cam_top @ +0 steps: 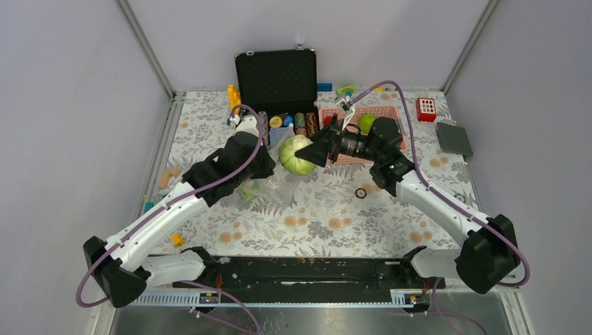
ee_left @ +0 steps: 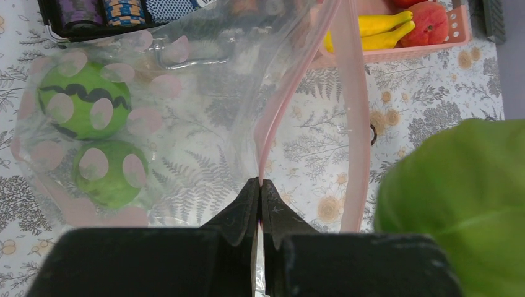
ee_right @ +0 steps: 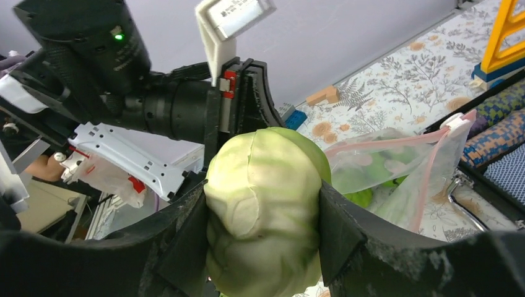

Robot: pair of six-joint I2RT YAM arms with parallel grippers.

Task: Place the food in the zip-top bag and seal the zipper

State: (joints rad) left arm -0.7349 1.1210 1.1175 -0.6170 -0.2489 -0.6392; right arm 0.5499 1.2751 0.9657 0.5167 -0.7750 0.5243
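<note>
Pink zipper [ee_left: 358, 124] strips run up the left wrist view. The left claw [ee_left: 260, 201] is pinched tight on the left-hand strip, jaws flat together with the plastic between them. The bag [ee_left: 186, 136] spreads to the left, its mouth gaping between the two strips. Two green fruits lie inside it: a striped ball [ee_left: 83, 99] farther off and a plain one [ee_left: 111, 174] nearer. A cabbage [ee_left: 458, 204] fills the near right corner, outside the bag. At far right a basket [ee_left: 396, 54] holds bananas [ee_left: 377, 28] and a red fruit [ee_left: 430, 21]. Chips [ee_left: 124, 9] sit at far left.

In the right wrist view, the right claw [ee_right: 266, 207] clamps the cabbage, one finger pressed to each side. To the right of it the bag stands open, with green fruit showing through the plastic. The left arm [ee_right: 155, 105] sits behind the cabbage.

In the top view, the cabbage is held over the middle of the bench [cam_top: 314, 216], just right of the left claw and the bag. It is just near of an open black case [cam_top: 276, 77]. The basket lies to the right, partly behind the right arm. A small ring [cam_top: 360, 192] lies on the bench nearer in.
</note>
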